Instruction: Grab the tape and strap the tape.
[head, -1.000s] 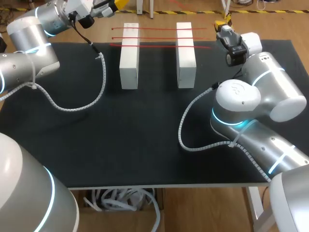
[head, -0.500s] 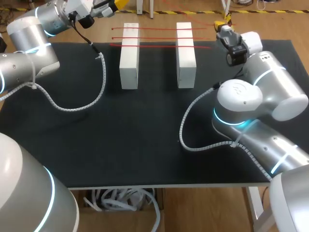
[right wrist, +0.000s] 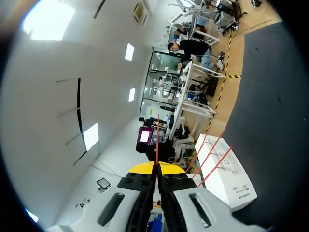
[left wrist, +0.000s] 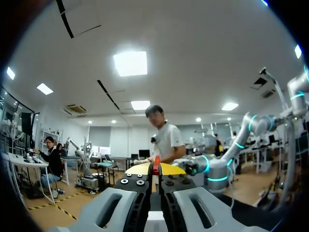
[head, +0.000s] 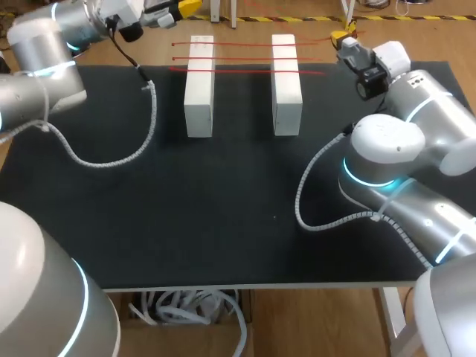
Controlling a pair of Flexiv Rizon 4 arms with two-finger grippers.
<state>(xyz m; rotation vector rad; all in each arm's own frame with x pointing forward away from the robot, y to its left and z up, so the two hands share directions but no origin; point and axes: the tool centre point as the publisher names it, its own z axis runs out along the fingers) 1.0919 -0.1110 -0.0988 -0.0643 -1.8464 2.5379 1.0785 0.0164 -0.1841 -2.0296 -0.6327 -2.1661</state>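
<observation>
Nothing on the counter [head: 223,193] can be read: no word, number, label or sign. In the right wrist view a white block [right wrist: 227,181] has a few small dark printed marks on its side face, just beside the red tape [right wrist: 215,166] that crosses it. They are too small to make out. In the head view the same kind of block [head: 286,82] shows no marks that can be read.
</observation>
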